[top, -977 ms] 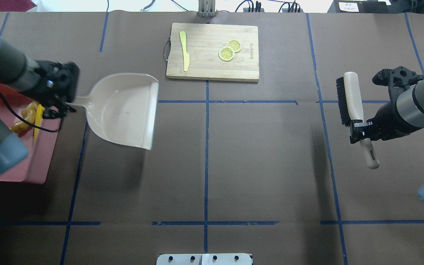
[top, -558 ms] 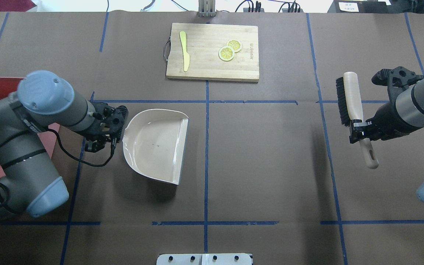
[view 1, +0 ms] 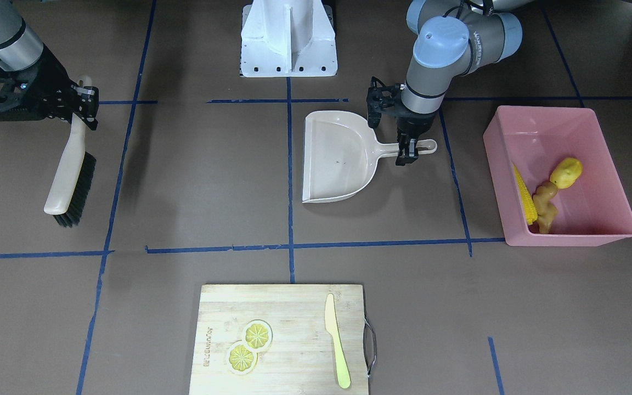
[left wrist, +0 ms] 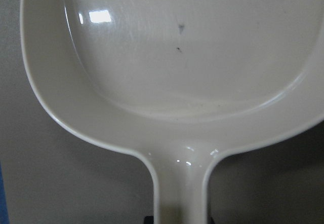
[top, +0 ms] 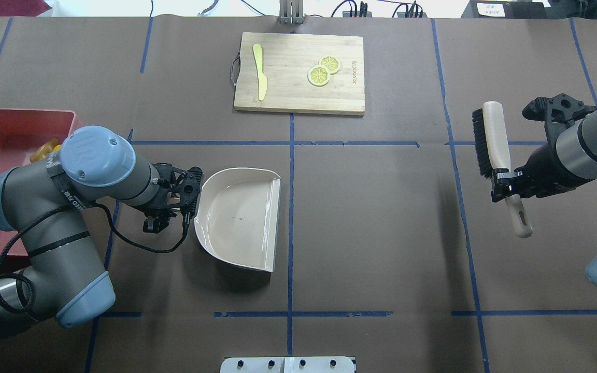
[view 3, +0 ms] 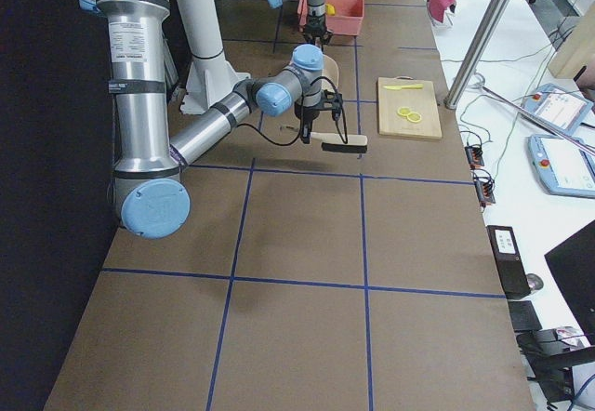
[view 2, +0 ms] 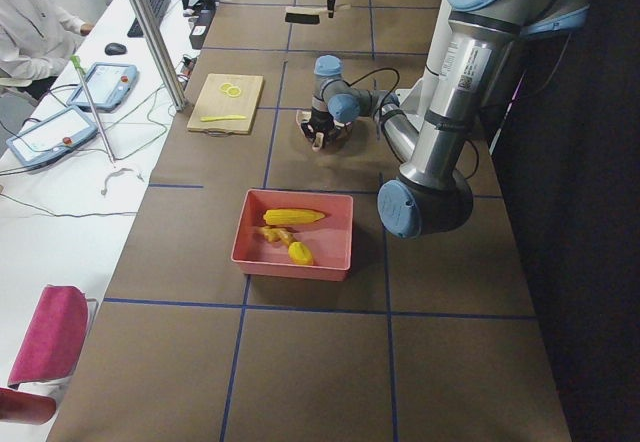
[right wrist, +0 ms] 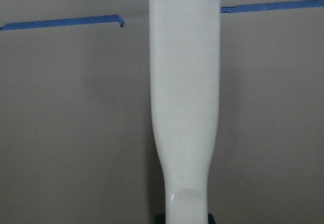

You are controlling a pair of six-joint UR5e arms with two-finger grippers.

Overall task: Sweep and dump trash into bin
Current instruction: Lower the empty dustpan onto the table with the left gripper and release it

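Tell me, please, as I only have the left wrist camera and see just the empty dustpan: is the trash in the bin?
Observer: Yes. The corn cob, the ginger root and the potato-like piece all lie inside the pink bin.
Operator: Thank you. What is the right arm holding?
Observer: The right tool grips a brush by its handle, on the other half of the table from the dustpan.
Operator: What else is on the table?
Observer: A wooden cutting board at the far edge carries two lemon slices and a yellow-green knife.
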